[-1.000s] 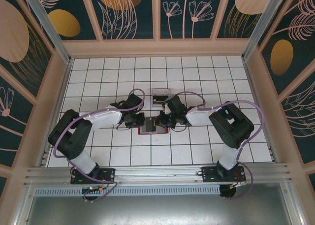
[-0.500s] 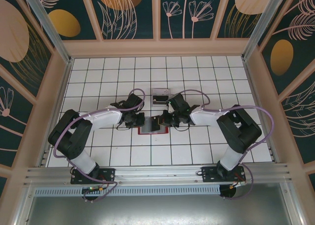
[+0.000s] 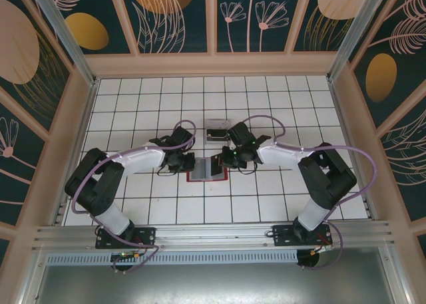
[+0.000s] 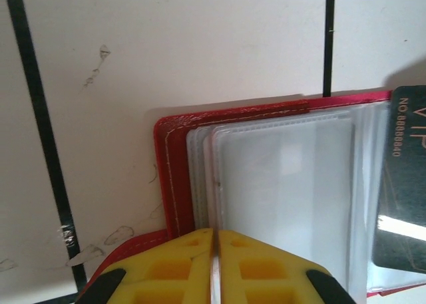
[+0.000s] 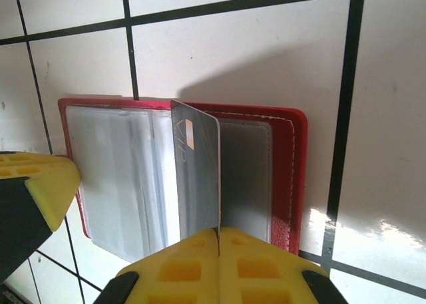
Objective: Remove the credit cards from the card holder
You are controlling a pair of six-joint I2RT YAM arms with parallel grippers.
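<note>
The red card holder (image 3: pixel 206 176) lies open on the white tiles, its see-through sleeves (image 4: pixel 286 184) facing up. My left gripper (image 4: pixel 214 232) is shut on the edge of a sleeve at the holder's left side (image 4: pixel 166 177). My right gripper (image 5: pixel 219 231) is shut on a grey credit card (image 5: pixel 198 177) that stands on edge above the open holder (image 5: pixel 293 164). The same card shows dark with VIP lettering (image 4: pixel 403 184) at the right of the left wrist view. From above, the grippers (image 3: pixel 190 163) (image 3: pixel 225 161) are apart, at opposite sides of the holder.
A clear plastic tray (image 3: pixel 216 122) with something dark in it sits one tile beyond the holder. The left gripper's yellow finger (image 5: pixel 40 184) shows at the holder's left edge. Pale wooden walls ring the tiled floor (image 3: pixel 133 104).
The right gripper has lifted and drawn back a little with the card, and that arm's elbow has swung out to the right. The left arm has stayed put.
</note>
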